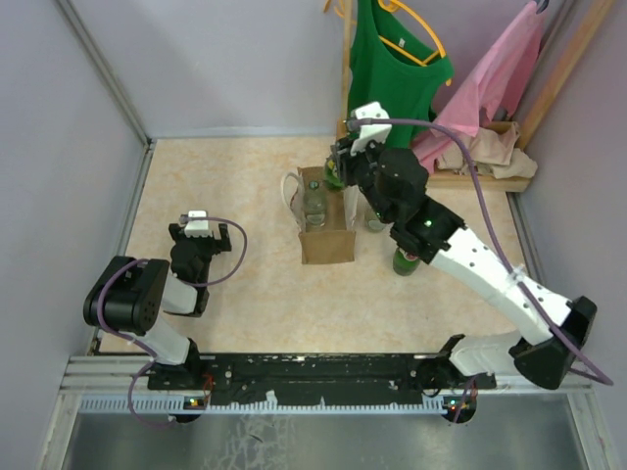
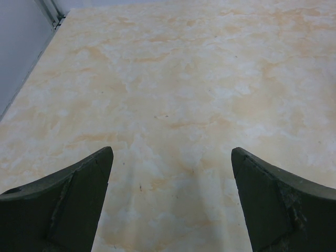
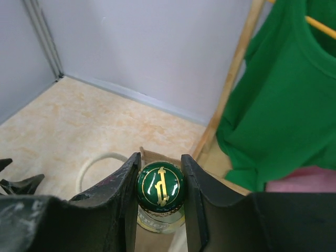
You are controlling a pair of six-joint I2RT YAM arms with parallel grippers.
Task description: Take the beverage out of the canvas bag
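R claw (image 3: 160,167) tight on green-capped bottle (image 3: 160,188) above canvas bag (image 1: 326,245).

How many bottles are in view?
4: one bottle loose in the canvas bag, another in the right gripper, two on the table beside it. Others may be hidden.

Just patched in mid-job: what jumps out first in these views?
The right gripper pinches a bottle by its gold-marked green cap, right over the open canvas bag at mid-table. A bright green shirt hangs at the back right. The left gripper sits open above the marbled table on the left, holding nothing.
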